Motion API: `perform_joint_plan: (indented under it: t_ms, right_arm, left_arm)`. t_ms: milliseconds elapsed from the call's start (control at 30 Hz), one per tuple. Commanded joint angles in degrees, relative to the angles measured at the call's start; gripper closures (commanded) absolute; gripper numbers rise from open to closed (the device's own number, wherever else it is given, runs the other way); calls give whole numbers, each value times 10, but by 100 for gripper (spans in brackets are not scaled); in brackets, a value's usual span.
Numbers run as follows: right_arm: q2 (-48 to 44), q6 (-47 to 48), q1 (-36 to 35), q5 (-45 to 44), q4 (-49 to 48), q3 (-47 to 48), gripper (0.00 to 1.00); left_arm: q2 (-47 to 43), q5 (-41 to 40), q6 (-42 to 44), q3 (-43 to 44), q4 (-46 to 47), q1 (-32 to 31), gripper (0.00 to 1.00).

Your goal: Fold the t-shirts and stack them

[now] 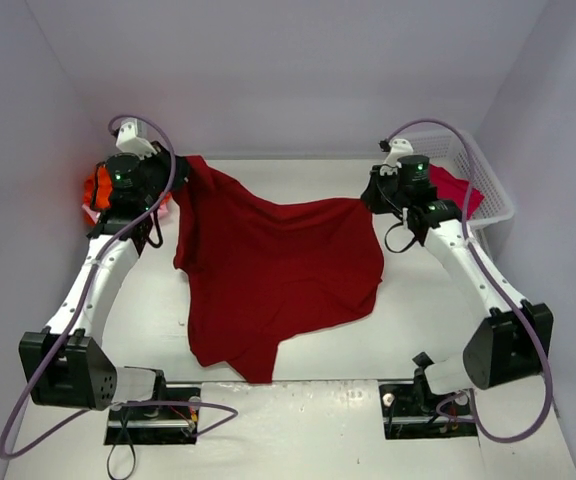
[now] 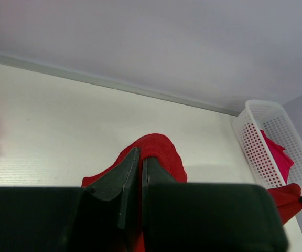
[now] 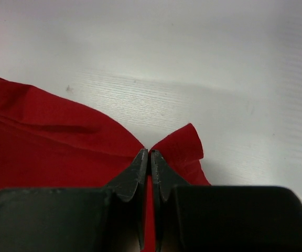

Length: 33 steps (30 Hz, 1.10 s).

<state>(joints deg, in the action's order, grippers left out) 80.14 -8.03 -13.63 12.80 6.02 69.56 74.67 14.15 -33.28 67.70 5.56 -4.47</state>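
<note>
A large dark red t-shirt (image 1: pixel 268 275) is stretched over the middle of the table, its far edge lifted between both arms. My left gripper (image 1: pixel 178 172) is shut on its far left corner (image 2: pixel 159 152). My right gripper (image 1: pixel 368 198) is shut on the far right corner (image 3: pixel 180 149). Cloth shows between both pairs of closed fingers. Orange t-shirts (image 1: pixel 96 190) lie bunched at the far left, partly behind the left arm. A crimson t-shirt (image 1: pixel 456 188) lies in the white basket (image 1: pixel 488 175).
The white lattice basket (image 2: pixel 261 142) stands at the far right against the wall. Pale walls close in the table at the back and both sides. Both arm bases and their cables sit at the near edge.
</note>
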Motion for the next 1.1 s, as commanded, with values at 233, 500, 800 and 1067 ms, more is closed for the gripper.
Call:
perform_joint_plan:
  t_ms: [233,500,800,1067]
  right_arm:
    - [71,1,11,-6,-93,66,100]
    - [134,2,25,-4,-93,131,100]
    - [193,-36,76,7,-131,152,100]
    - [245,-40,89,42,-138,200,100]
  left_arm:
    - [50,-4,1,37,86,5,100]
    - [107,12,-13,57,106,14,100]
    - [180,32,-30,102,117,24,100]
    - [233,47,-37,131,127,24,100]
